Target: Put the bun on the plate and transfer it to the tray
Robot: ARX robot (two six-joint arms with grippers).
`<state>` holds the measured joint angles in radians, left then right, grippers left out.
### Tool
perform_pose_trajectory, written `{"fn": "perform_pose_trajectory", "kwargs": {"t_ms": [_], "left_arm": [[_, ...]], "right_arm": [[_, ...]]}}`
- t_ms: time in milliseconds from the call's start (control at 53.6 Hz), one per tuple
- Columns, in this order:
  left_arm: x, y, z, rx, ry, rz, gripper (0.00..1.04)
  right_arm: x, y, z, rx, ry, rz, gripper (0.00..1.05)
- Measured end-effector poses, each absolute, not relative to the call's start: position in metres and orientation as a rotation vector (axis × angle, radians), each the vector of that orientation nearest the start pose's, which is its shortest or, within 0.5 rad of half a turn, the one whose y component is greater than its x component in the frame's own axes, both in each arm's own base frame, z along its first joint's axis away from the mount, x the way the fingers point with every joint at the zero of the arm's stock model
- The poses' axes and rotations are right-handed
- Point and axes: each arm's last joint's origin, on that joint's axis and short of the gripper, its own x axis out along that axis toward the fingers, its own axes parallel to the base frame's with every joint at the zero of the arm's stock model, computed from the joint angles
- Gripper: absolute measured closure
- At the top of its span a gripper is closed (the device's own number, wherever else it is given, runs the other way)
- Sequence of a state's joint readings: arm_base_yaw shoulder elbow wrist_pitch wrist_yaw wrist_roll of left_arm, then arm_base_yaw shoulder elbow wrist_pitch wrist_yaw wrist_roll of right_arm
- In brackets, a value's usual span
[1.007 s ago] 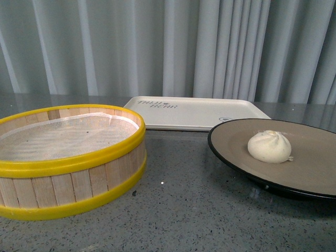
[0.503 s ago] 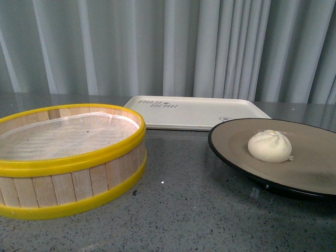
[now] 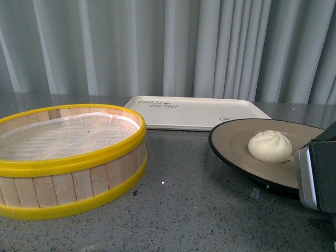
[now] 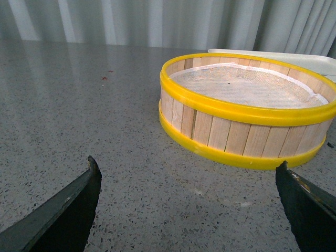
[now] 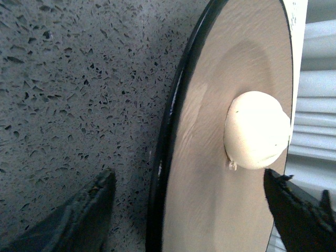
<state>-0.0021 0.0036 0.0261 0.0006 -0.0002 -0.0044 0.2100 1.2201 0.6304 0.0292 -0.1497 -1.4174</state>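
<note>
The cream-white bun sits on the beige, black-rimmed plate at the right of the table. The cream-white tray lies behind it, empty. My right gripper enters the front view at the right edge as a grey block over the plate's near rim. In the right wrist view the right gripper is open, its jaws straddling the plate rim, with the bun just beyond the fingertips. My left gripper is open and empty over bare tabletop.
A yellow-rimmed wooden steamer basket lined with white paper stands at the left; it also shows in the left wrist view. Grey curtains hang behind the speckled grey table.
My right arm has come into the front view at the right edge, over the plate's near rim. The bun, plate, tray and basket have not moved.
</note>
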Motion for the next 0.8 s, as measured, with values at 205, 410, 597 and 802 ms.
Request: {"fn": "perform_pose_trajectory", "kwargs": {"t_ms": [205,410,597,802], "left_arm": [[0.096,0.0,0.172,-0.004,-0.023,-0.002,0.07],[0.096,0.0,0.172,-0.004,-0.023,-0.002,0.07],[0.096,0.0,0.172,-0.004,-0.023,-0.002,0.07],[0.096,0.0,0.172,-0.004,-0.023,-0.002,0.07]], "right_arm": [[0.245,0.05,0.208,-1.403,0.232,0.707,0.51],[0.247,0.046,0.21,-1.454,0.201,0.697,0.83],[0.248,0.044,0.21,-1.602,0.035,0.624,1.02],[0.254,0.044,0.219,-1.666,-0.07,0.512,1.02]]}}
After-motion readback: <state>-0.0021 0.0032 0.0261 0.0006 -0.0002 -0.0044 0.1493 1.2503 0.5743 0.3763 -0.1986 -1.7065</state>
